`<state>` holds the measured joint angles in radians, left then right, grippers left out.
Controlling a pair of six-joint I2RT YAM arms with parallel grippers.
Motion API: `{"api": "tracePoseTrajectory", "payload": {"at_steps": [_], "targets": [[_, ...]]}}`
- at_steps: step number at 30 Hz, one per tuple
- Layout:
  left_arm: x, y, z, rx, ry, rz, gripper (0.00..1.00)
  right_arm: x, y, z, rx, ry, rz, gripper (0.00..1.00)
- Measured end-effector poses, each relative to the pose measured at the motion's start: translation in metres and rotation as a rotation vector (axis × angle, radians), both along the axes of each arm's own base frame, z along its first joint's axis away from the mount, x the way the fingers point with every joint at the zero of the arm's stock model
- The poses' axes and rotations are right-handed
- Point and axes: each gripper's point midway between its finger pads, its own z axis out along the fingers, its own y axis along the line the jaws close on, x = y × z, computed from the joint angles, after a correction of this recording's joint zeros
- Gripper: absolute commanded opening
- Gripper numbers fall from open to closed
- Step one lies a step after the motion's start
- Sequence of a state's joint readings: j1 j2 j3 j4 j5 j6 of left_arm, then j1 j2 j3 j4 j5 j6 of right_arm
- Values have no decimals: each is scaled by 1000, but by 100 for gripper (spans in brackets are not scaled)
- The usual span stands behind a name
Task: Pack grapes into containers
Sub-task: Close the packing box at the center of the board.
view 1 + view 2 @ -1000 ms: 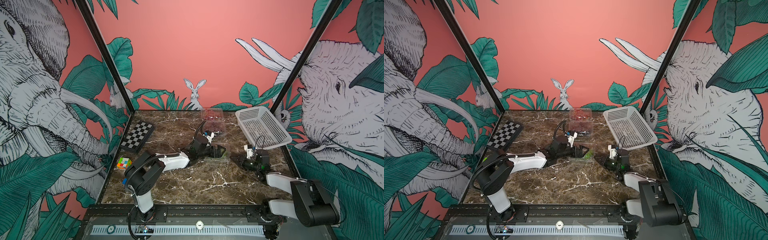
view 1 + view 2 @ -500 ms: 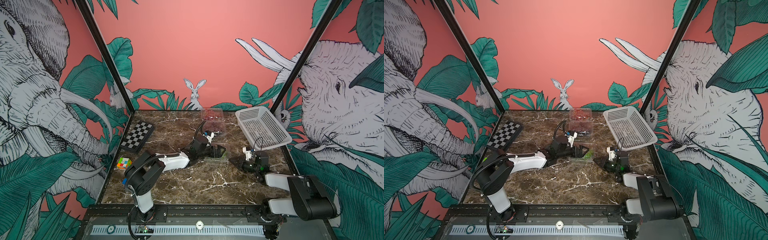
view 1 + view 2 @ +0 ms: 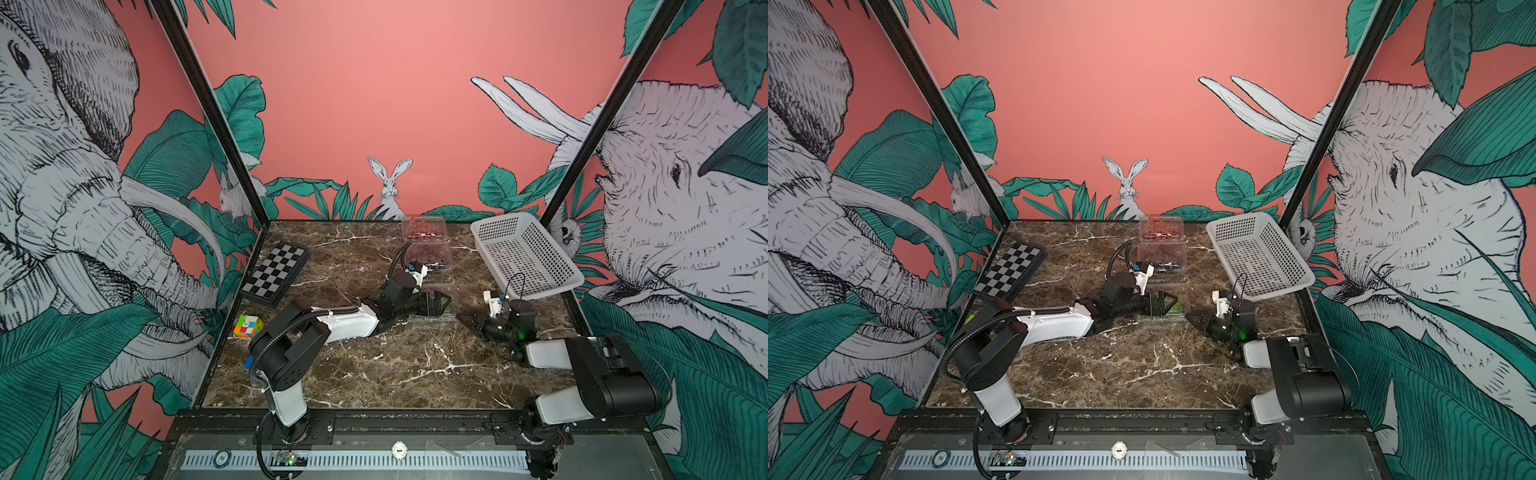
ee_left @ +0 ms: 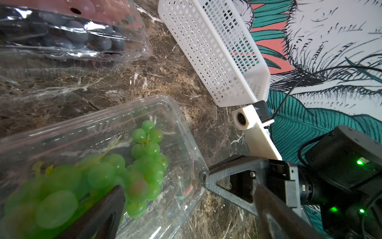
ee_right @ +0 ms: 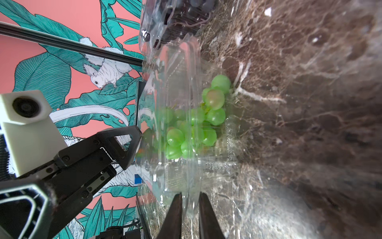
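Clear, glossy plastic clamshell (image 4: 182, 128) on a veined brown marble tabletop (image 4: 175, 78) holds round green grapes (image 4: 144, 165). The right gripper (image 5: 190, 194) pinches its thin rim, jaws nearly together; the left gripper (image 3: 439, 302) stands wide open at the grapes.

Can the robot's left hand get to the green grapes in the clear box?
Probably yes. The left gripper is open right at the green grapes, and the clear clamshell box looks uncovered there, though clear plastic is hard to see.

Green grapes (image 4: 144, 163); clear container (image 4: 187, 132); dark, seemingly purple grapes (image 4: 76, 34); white perforated basket (image 3: 524, 254); black-and-white chequered board (image 3: 276, 270).
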<state>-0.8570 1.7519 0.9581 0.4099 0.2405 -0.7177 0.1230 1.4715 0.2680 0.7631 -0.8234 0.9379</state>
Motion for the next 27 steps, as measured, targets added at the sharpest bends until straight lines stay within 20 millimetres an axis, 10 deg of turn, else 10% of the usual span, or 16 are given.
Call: {"api": "tracePoseTrajectory", "payload": {"at_steps": [19,27], "targets": [[1,1,0,1,-1,4,99,6,1,-1,12,-9,-6,11],[0,11,6,38,-14,16,99,5,-2,0,-6,19,-18,33]]}}
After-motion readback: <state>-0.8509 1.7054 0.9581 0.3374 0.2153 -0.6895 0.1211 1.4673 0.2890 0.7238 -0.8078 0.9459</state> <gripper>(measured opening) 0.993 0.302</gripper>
